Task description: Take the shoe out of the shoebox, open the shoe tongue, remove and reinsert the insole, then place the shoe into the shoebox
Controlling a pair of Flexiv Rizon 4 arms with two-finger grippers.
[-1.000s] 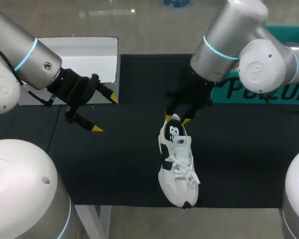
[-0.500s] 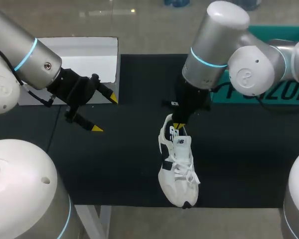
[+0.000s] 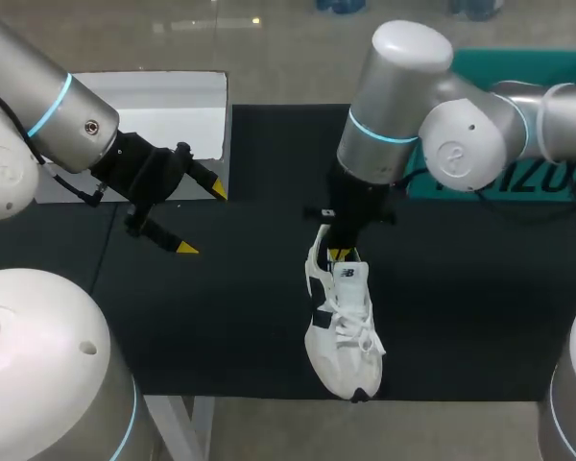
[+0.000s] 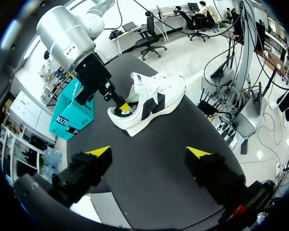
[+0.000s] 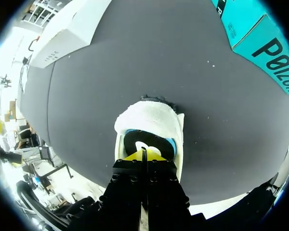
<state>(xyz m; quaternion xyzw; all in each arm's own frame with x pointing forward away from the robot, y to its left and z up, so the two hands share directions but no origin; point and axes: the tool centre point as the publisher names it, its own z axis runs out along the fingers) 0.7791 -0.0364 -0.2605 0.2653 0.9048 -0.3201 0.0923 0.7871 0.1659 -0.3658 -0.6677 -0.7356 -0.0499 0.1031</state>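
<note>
A white sneaker with black side panels [image 3: 341, 317] [image 4: 149, 98] lies on the black mat [image 3: 250, 317], toe toward the front edge. My right gripper [image 3: 338, 254] [image 4: 124, 107] [image 5: 143, 155] is shut, its yellow tips dipped into the shoe's [image 5: 149, 118] heel opening, down on the dark insole [image 5: 154, 139]. Whether a fold of insole is pinched between them I cannot tell. My left gripper [image 3: 202, 219] [image 4: 149, 152] hangs open over the mat's left part, well clear of the shoe, with nothing between its fingers. The teal shoebox [image 3: 557, 67] [image 4: 72, 113] [image 5: 260, 43] stands at the back right.
A white box [image 3: 163, 106] [image 5: 62, 36] rests at the back left, just beyond my left gripper. The sneaker's toe reaches the mat's front edge [image 3: 269, 396]. Open mat lies between the two grippers and to the right of the shoe.
My right gripper has closed and sunk deeper into the shoe's heel opening, the arm swinging in from the right. The left arm and the shoe have stayed put.
</note>
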